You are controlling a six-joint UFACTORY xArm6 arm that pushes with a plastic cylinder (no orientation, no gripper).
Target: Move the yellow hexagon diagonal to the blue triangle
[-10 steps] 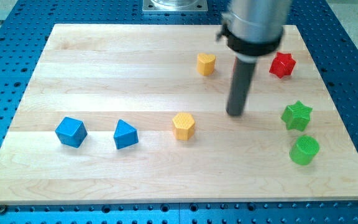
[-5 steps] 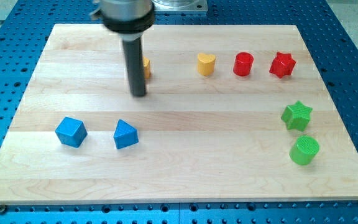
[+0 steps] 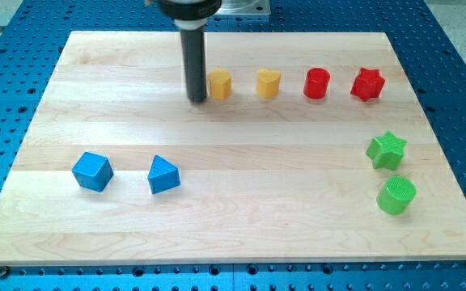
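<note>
Yellow hexagon [image 3: 219, 84]: near the table's [image 3: 95, 105] top edge, just right of the tool tip [image 3: 197, 99], well above-right of the blue triangle [image 3: 163, 175]. Tool: gripless rod, holding nothing.

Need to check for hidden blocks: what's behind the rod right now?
Bare wooden board shows either side of the rod, whose tip sits just left of the yellow hexagon. The strip directly behind the rod is covered.
</note>
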